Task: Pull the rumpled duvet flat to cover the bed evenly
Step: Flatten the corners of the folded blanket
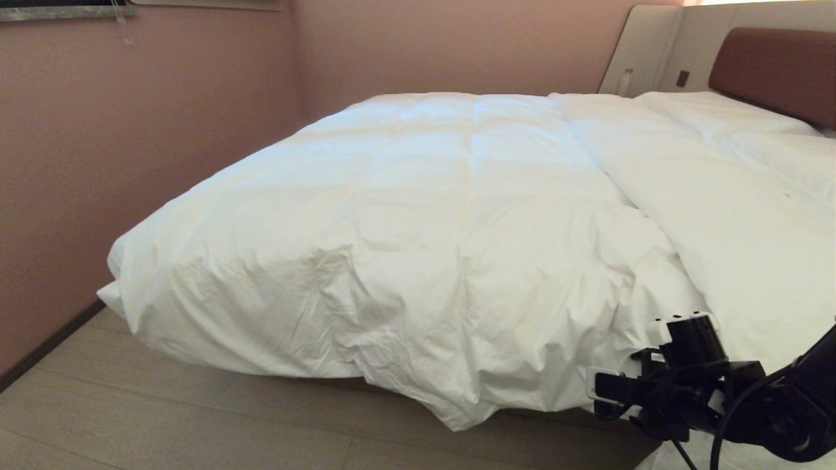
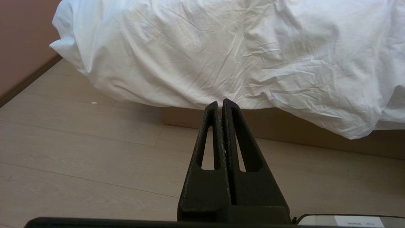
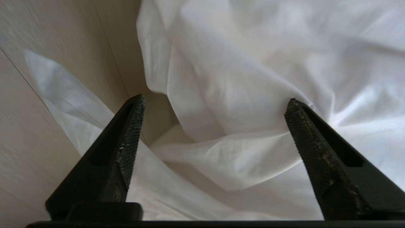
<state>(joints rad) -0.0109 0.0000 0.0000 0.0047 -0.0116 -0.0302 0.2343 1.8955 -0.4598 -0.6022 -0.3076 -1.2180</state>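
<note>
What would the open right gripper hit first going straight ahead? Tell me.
Most likely the puffy white quilted duvet: the right gripper stands open with its rumpled folds straight ahead, though depth is unclear.

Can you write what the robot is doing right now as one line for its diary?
right gripper: open, at duvet edge, holding nothing | left gripper: shut, parked low above floor | duvet: drapes over bed foot, rumpled

A bedroom, likely a hotel room: a low wide bed (image 1: 751, 261) fills the middle and right of the frame under a puffy white duvet (image 1: 405, 248), with a brown padded headboard (image 1: 777, 72) between beige panels upper right, dusty-pink walls (image 1: 98, 143) left, pale wood floor (image 1: 130, 418) below.
</note>
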